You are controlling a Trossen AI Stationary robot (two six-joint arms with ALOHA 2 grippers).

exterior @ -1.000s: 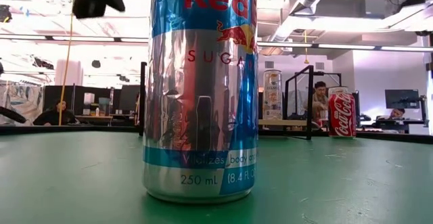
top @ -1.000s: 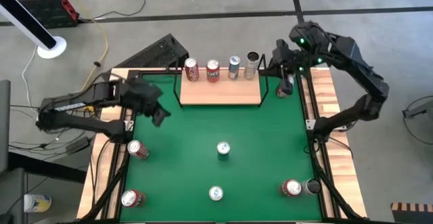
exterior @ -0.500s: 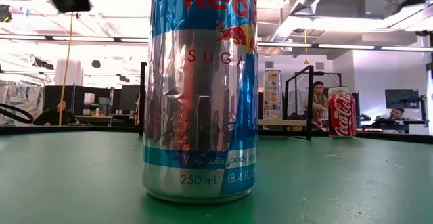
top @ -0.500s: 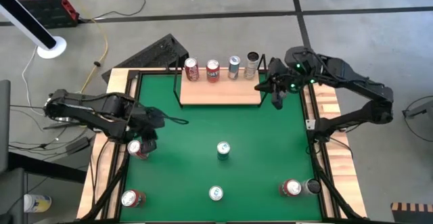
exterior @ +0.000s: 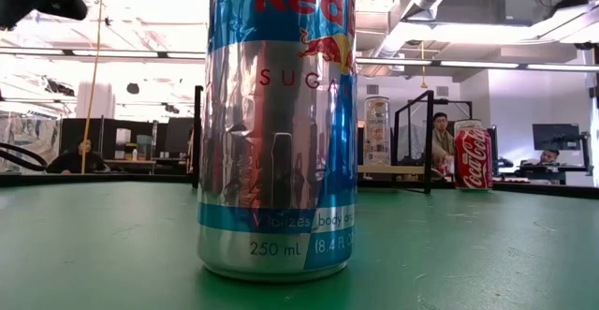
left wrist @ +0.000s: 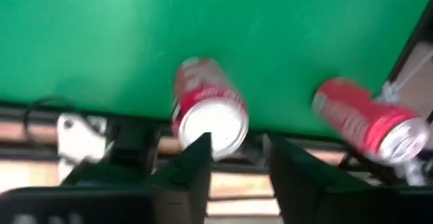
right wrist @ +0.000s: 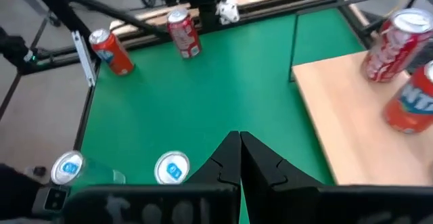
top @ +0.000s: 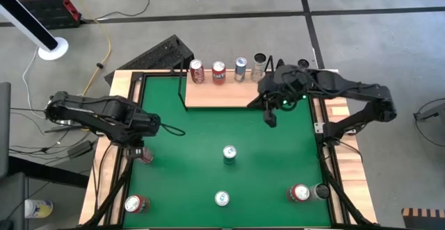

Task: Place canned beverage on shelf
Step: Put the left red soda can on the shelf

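1. Green felt covers the surface (top: 208, 129), and several cans are loose on it, among them a red can (top: 144, 154) at the 9 o'clock edge, another red can (top: 135, 203) at 7 o'clock, a blue-topped can (top: 229, 153) dead centre, a second blue-topped one (top: 222, 199) at 6 o'clock, and a red one (top: 300, 192) at 5 o'clock.
2. Up at 12 o'clock sits the shelf (top: 219, 95), a light-wood board, with 4 cans already lined up along its far edge (top: 217, 71).
3. Left pincer (top: 139, 145) hangs right over that 9 o'clock red can. In the left wrist view its fingers (left wrist: 193, 166) stand spread apart, with the can's top (left wrist: 210, 119) just ahead of the gap and nothing pinched between them.
4. Right pincer (top: 270, 115) hovers at about 1 o'clock, just off the shelf's near right corner, fingers (right wrist: 226, 160) pressed together and empty.
5. My read: this is the reach-and-grasp step for the next can, on the left side.
6. Next move calls for dropping the spread fingers down around the can's body, squeezing, lifting clear, then carrying it toward 12 o'clock to a free patch of board. That can sits tight against the surface's black rim, so there is little room for the outer finger.
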